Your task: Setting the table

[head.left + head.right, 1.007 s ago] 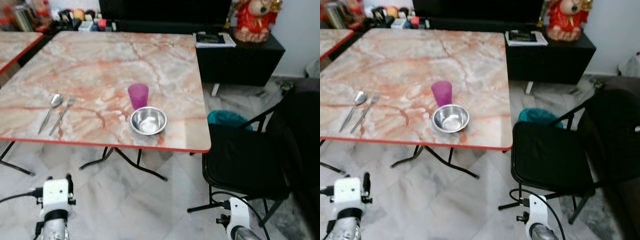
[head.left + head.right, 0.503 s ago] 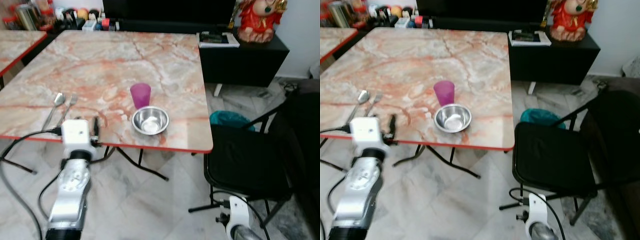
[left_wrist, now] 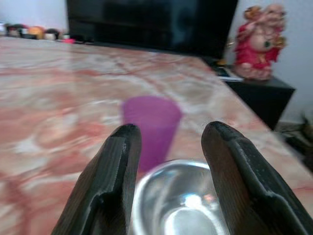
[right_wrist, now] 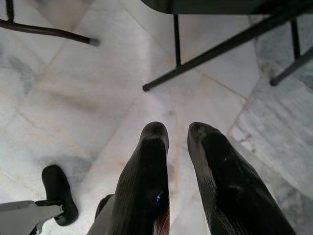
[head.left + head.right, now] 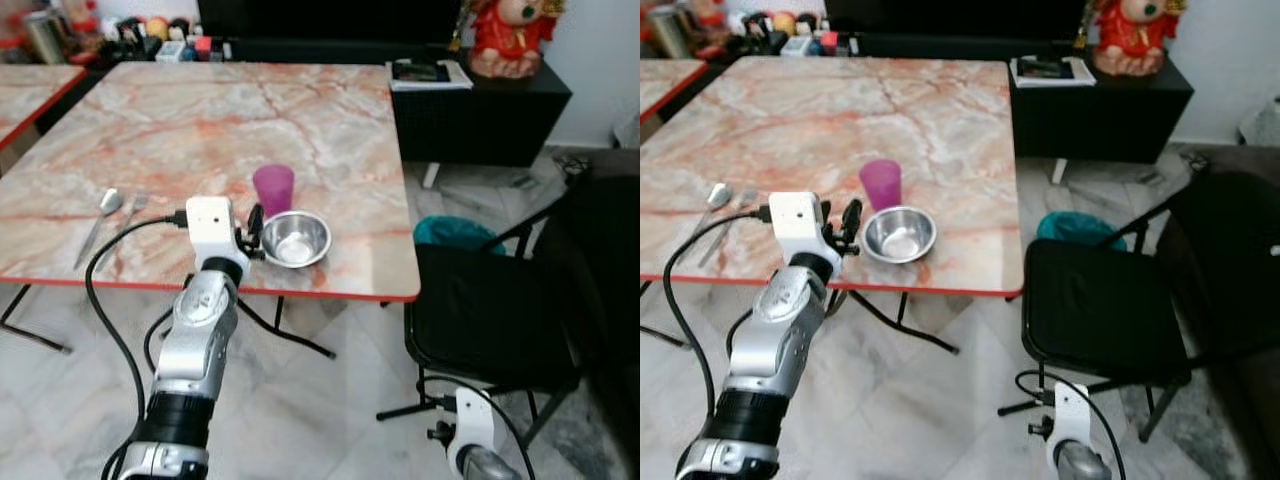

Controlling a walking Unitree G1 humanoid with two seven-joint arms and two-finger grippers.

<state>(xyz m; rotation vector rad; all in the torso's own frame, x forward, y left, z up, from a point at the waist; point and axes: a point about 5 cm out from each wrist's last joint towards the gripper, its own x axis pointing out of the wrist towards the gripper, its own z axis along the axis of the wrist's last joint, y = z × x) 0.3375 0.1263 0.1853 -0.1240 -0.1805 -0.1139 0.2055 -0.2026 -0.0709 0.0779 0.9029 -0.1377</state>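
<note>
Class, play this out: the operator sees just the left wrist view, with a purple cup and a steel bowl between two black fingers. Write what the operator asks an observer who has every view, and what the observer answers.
Operator: Is there any cutlery on this table?
Observer: Yes. A spoon and a fork lie side by side near the marble table's front edge, to the robot's left of the purple cup.
Operator: How close is my left gripper to the steel bowl?
Observer: It sits just left of the bowl's rim, above the red table edge, fingers open.
Operator: Where is the right gripper?
Observer: Hanging low over the tiled floor, beside a black folding chair.
</note>
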